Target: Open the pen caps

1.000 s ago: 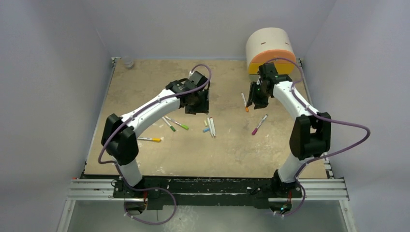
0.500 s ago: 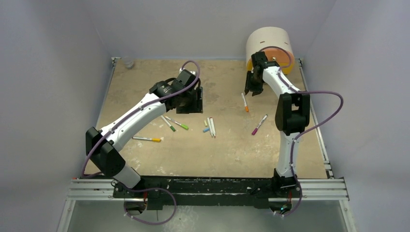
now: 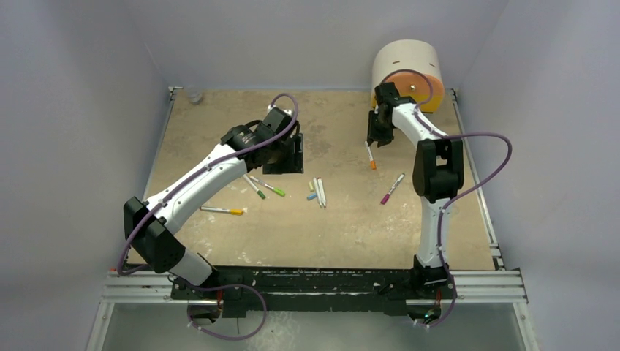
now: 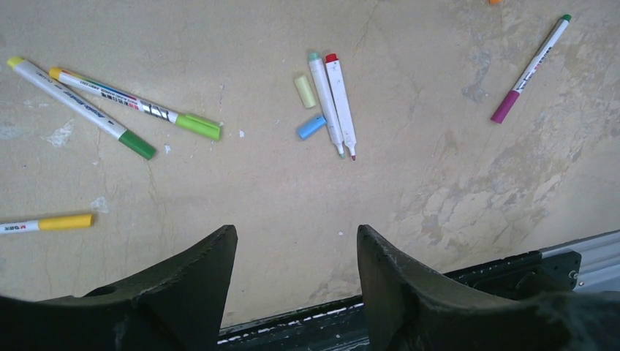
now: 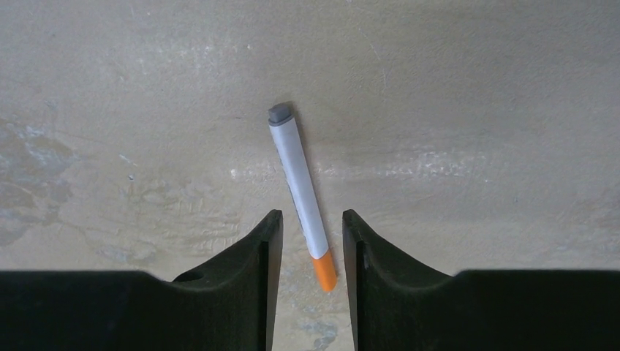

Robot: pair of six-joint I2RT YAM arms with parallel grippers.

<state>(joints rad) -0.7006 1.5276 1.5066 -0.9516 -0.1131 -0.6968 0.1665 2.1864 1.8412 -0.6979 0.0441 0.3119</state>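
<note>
My right tool [image 5: 311, 216] hangs low over the bench [image 5: 475, 110], its two dark fingers apart and gripping nothing. A white pen [image 5: 300, 175] lies flat in the gap, its orange cap [image 5: 324, 270] between the fingers and its grey end pointing away past the tips. My left tool [image 4: 296, 230] is likewise open and empty. Past its fingertips to the left lie a yellow-capped pen [image 4: 66, 221] and two green-capped pens [image 4: 88, 110]; their barrels carry printing too small for me to read. Straight past the tips, two uncapped pens [image 4: 324, 95] lie side by side, with a loose blue cap [image 4: 311, 126] and a loose pale yellow cap [image 4: 305, 91] just beside them. Farther right lies a magenta-capped pen [image 4: 530, 69]. The bench is tan, scuffed and blotched; pale lilac walls [image 3: 73, 110] enclose it. Beyond the right tool, in the far corner, stands a round cream-and-orange drawer unit [image 3: 402, 58]; I cannot see inside it.
</note>
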